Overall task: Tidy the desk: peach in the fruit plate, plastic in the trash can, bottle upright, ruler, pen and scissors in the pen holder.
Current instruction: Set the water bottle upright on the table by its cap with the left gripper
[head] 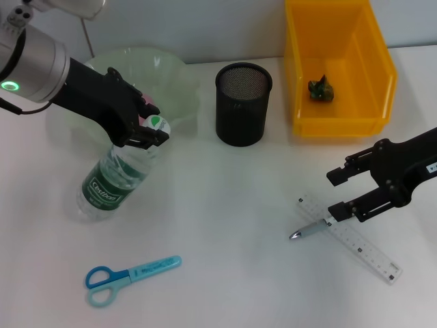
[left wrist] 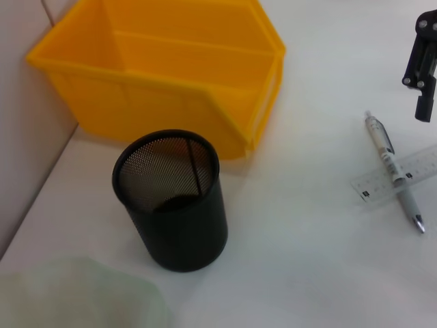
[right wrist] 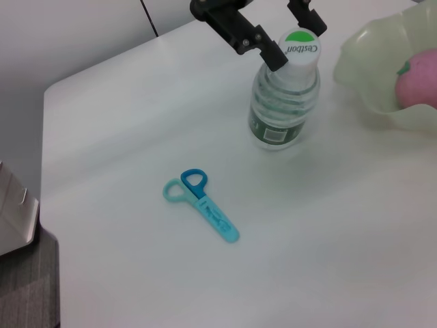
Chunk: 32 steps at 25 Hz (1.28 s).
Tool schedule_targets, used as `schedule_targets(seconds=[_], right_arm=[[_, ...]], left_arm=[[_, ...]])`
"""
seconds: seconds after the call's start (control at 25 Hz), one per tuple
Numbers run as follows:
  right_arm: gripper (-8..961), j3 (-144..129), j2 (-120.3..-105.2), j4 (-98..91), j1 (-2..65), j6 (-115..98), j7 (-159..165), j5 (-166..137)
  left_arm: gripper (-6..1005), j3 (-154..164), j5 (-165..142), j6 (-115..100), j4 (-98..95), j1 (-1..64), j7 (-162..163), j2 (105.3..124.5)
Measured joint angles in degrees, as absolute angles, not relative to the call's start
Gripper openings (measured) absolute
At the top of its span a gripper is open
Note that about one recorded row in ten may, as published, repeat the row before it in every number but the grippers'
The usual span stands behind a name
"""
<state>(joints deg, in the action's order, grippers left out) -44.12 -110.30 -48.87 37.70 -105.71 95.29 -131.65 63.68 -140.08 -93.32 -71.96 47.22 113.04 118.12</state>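
Black mesh marks the pen holder [head: 244, 104], which stands mid-desk in the head view and serves as the reference here. To its left, the left gripper [head: 145, 131] has its fingers spread around the cap of the tilted bottle [head: 116, 179], one on either side; whether they press on it cannot be told. Behind the bottle sits the pale green fruit plate [head: 174, 75], a bit of pink peach [head: 145, 100] showing past the gripper. The yellow trash can [head: 339, 68] stands to the holder's right with a dark green scrap of plastic [head: 320, 89] inside. Forward and right of the holder, the right gripper [head: 344, 193] hangs with jaws apart, empty, just by the pen [head: 311, 229] lying across the ruler [head: 349, 239]. The scissors [head: 130, 276] lie forward and left.

The left wrist view shows the pen holder [left wrist: 174, 198] empty, the trash can [left wrist: 164, 68] behind it, pen [left wrist: 395, 171] and ruler [left wrist: 396, 176] crossed beyond.

The right wrist view shows the left gripper [right wrist: 263, 31] straddling the bottle [right wrist: 283, 102] cap, the scissors [right wrist: 201, 203] nearby, and the peach [right wrist: 418, 78] in the plate [right wrist: 372, 51].
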Motion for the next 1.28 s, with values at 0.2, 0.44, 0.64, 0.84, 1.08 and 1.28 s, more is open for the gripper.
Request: schedule_targets(seconds=[0.2, 0.44, 0.64, 0.84, 1.08, 1.28], right_arm=[[755, -44.1, -110.30, -48.9, 37.7, -105.7, 95.3, -131.7], [755, -44.1, -110.24, -48.9, 37.7, -106.1, 95.2, -131.8], [755, -44.1, -110.14, -48.9, 37.8, -106.2, 94.7, -131.8], [755, -44.1, -110.12, -48.9, 38.2, -106.2, 94.6, -131.8], [755, -44.1, -110.10, -48.9, 38.3, -106.2, 94.6, -131.8], [756, -44.1, -109.99, -48.9, 38.4, -106.2, 94.6, -131.7]], left_arm=[[420, 62.9, -141.5, -94.7, -74.2, 46.5, 114.5, 118.11], [420, 61.2, -141.6, -95.9, -75.8, 45.8, 115.3, 118.11], [420, 60.8, -141.9, -96.3, -76.5, 45.5, 116.0, 118.04], [419, 59.7, -142.3, -96.9, -78.0, 44.4, 116.7, 118.01], [420, 57.7, -142.8, -98.2, -79.8, 43.3, 117.3, 117.94], [420, 56.1, -143.0, -99.1, -80.4, 43.0, 117.6, 117.81]])
